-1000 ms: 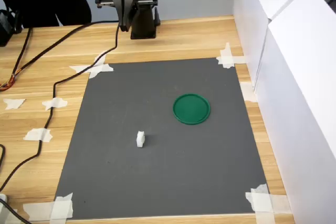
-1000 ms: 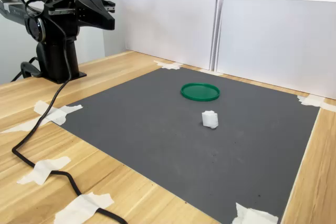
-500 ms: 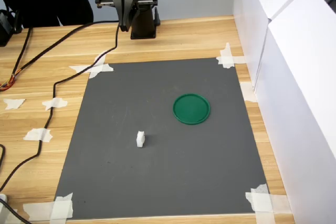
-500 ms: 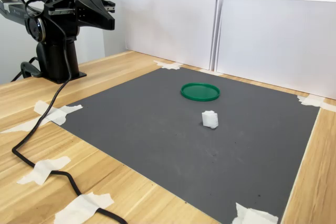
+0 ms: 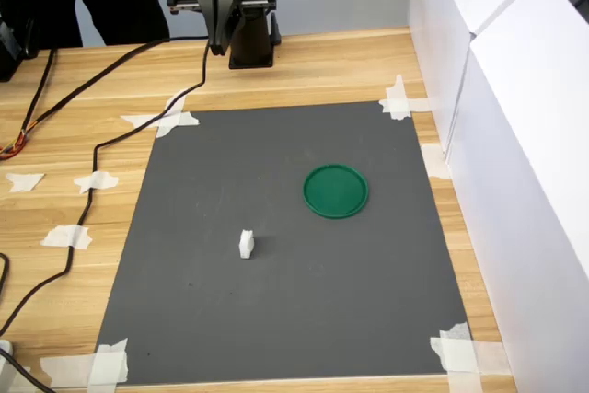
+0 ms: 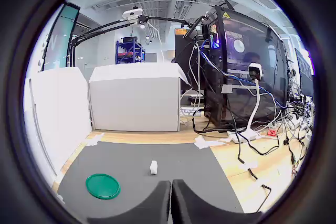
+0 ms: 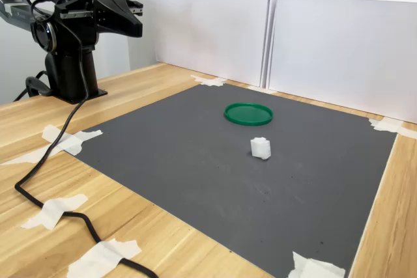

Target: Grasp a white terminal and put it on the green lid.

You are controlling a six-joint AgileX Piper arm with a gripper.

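Terminal [image 5: 246, 244] apart from green lid [image 5: 336, 190], yellow warning sticker [image 6: 226, 15]

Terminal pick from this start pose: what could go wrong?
1. The terminal is tiny and stands upright on the mat; a slightly off-centre close could tip or flick it away.
2. The gripper is shut and high by the arm's base, far from the terminal; it must open before descending.
3. The lid is flat with a thin rim, so a release from height might bounce the terminal off.

First exterior view looked steeply down on the grey mat [image 5: 276, 264], facing the arm base [image 5: 250, 43]. Second exterior view sat low beside the mat. Wrist view looked across it; all shared it.
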